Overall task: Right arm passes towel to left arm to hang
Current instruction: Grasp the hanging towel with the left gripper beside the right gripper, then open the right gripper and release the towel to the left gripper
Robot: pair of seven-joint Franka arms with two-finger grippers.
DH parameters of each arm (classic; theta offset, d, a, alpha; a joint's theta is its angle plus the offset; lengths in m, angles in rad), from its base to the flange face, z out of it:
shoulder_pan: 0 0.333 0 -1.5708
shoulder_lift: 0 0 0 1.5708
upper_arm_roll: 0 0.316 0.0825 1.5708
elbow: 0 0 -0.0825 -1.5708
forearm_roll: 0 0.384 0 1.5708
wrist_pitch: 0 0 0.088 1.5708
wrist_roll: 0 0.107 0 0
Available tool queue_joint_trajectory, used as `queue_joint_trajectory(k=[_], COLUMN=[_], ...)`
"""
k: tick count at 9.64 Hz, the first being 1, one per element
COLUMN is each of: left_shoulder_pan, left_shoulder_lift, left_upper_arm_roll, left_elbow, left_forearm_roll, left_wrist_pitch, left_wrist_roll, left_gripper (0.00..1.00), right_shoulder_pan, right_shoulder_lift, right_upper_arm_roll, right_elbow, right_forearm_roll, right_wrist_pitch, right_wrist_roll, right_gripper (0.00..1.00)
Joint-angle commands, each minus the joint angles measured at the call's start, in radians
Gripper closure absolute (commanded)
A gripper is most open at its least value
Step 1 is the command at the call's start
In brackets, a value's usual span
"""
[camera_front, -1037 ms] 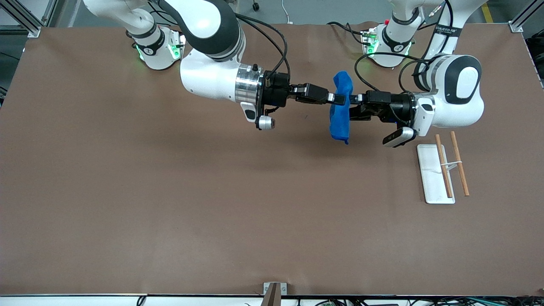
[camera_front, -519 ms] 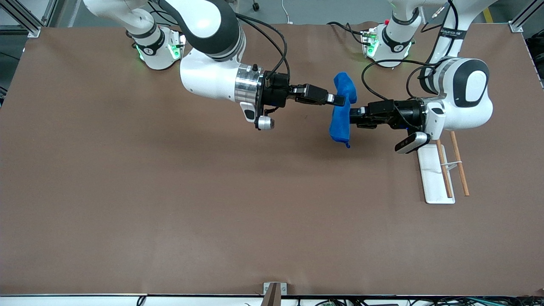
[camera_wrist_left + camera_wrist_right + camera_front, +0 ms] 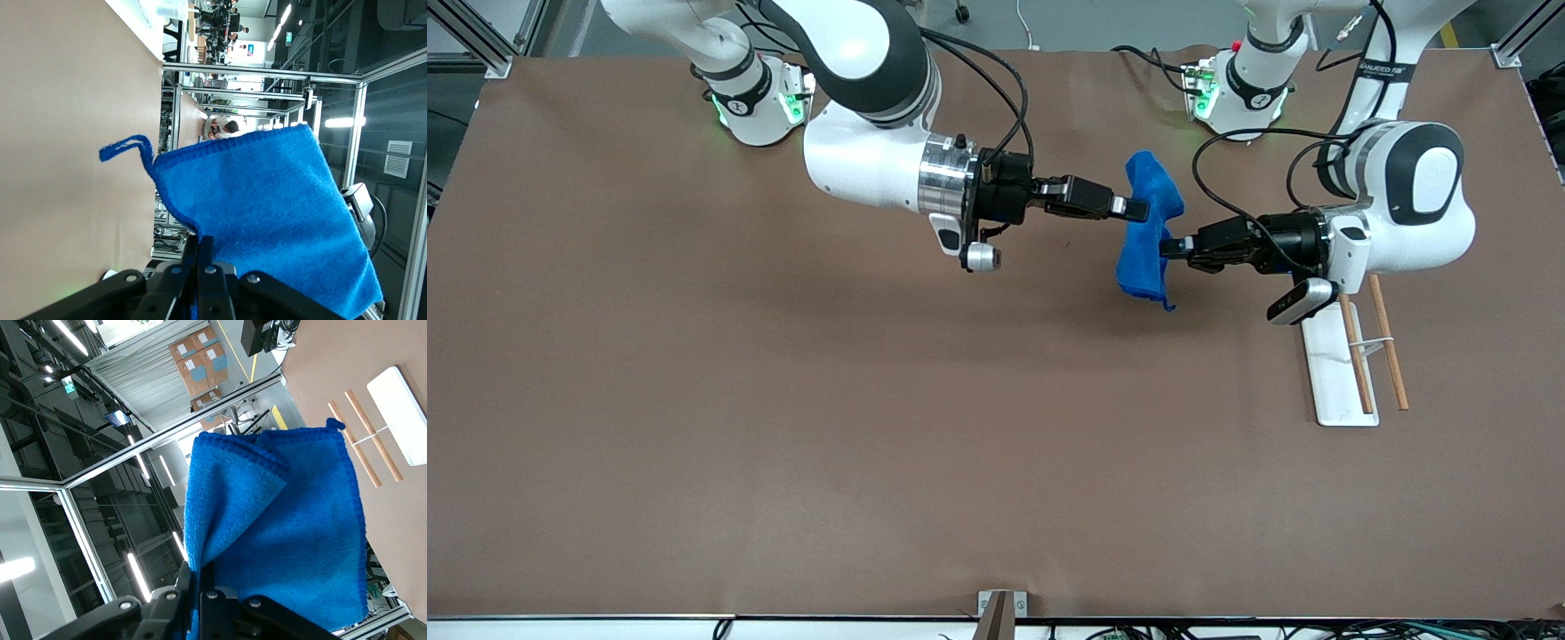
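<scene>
The royal-blue towel (image 3: 1145, 242) hangs in the air between the two grippers, over the table near the left arm's base. My right gripper (image 3: 1136, 211) is shut on its upper part. My left gripper (image 3: 1169, 248) is shut on its edge lower down. The small blue loop (image 3: 1168, 307) dangles at the bottom corner. In the left wrist view the towel (image 3: 267, 200) spreads out from my left gripper (image 3: 202, 243), with the loop (image 3: 127, 147) at one corner. In the right wrist view the folded towel (image 3: 280, 520) fills the space at my right gripper (image 3: 203, 570).
A white tray (image 3: 1327, 378) with two wooden rods (image 3: 1356, 351) lies flat on the brown table at the left arm's end, just below the left arm's wrist. It also shows in the right wrist view (image 3: 400, 413).
My left gripper has moved a little and closed on the towel's edge. The right arm has not moved.
</scene>
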Motion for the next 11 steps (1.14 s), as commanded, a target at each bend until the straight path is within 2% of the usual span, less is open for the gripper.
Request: queue_joint_trajectory(k=[1, 2, 3, 5, 6, 7, 9, 10, 11], left_shoulder_pan=[0.001, 0.001, -0.001, -0.001, -0.001, -0.001, 0.001, 0.001, 0.001], left_shoulder_lift=[0.02, 0.021, 0.021, 0.021, 0.035, 0.061, 0.142, 0.176, 0.199], left_upper_arm_roll=[0.002, 0.011, 0.036, 0.057, 0.082, 0.109, 0.143, 0.172, 0.2], left_elbow=[0.021, 0.035, 0.05, 0.083, 0.127, 0.191, 0.37, 0.43, 0.461], left_forearm_roll=[0.075, 0.124, 0.177, 0.28, 0.357, 0.465, 0.77, 0.884, 0.929], left_wrist_pitch=[0.021, 0.021, 0.021, 0.021, 0.021, 0.021, 0.025, 0.025, 0.025], left_wrist_roll=[0.003, -0.015, -0.019, -0.038, -0.046, -0.063, -0.1, -0.097, -0.103], left_gripper=[1.0, 1.0, 1.0, 1.0, 1.0, 1.0, 1.0, 1.0, 1.0], right_shoulder_pan=[-0.003, -0.01, -0.02, -0.072, -0.095, -0.134, -0.205, -0.254, -0.303], right_shoulder_lift=[0.006, -0.006, -0.029, -0.08, -0.114, -0.149, -0.168, -0.163, -0.162], right_upper_arm_roll=[0.006, 0.006, 0.006, 0.005, 0.005, 0.005, 0.003, 0.0, -0.017], right_elbow=[0.016, 0.005, -0.042, -0.144, -0.209, -0.285, -0.398, -0.436, -0.465], right_forearm_roll=[0.024, 0.026, 0.017, 0.009, -0.047, -0.145, -0.31, -0.451, -0.573], right_wrist_pitch=[0.012, 0.017, 0.027, 0.027, 0.027, 0.023, 0.012, -0.017, -0.053], right_wrist_roll=[-0.022, -0.023, -0.025, -0.039, -0.042, -0.042, -0.057, -0.059, -0.059], right_gripper=[0.99, 0.66, 0.01, 0.0, 0.0, 0.0, 0.0, 0.0, 0.0])
